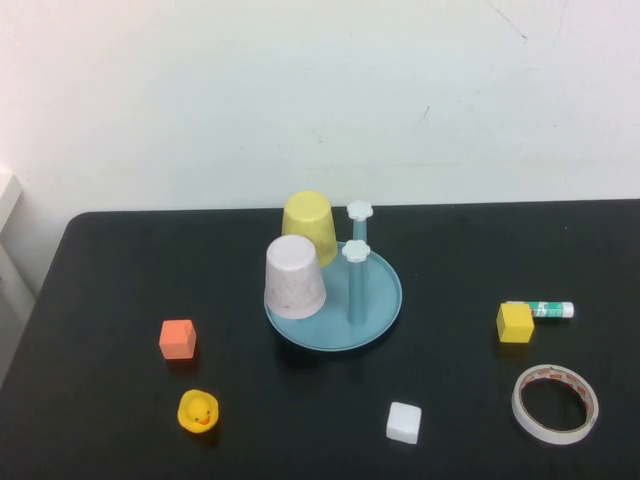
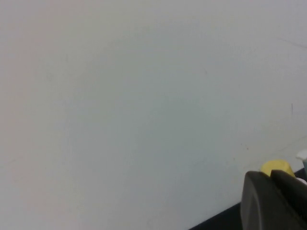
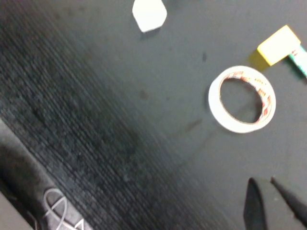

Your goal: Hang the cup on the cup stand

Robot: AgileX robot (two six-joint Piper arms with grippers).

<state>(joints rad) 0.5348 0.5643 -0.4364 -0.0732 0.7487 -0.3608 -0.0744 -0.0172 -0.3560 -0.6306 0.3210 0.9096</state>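
Pale pink mottled plastic cup (image 1: 295,278) upside down on the round teal-blue cup stand (image 1: 385,305), beside an inverted yellow plastic cup (image 1: 309,225), near two upright blue pegs topped with white flower knobs (image 1: 356,251). Left gripper (image 2: 272,179) closed, empty, raised facing the white wall. Right gripper (image 3: 271,184) closed, empty, above the black bench (image 1: 100,400) near a white tape roll (image 3: 242,98).

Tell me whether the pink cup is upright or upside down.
Upside down: the pink cup shows its closed base on top, sitting over the blue stand, apparently on a peg. Both grippers are away.
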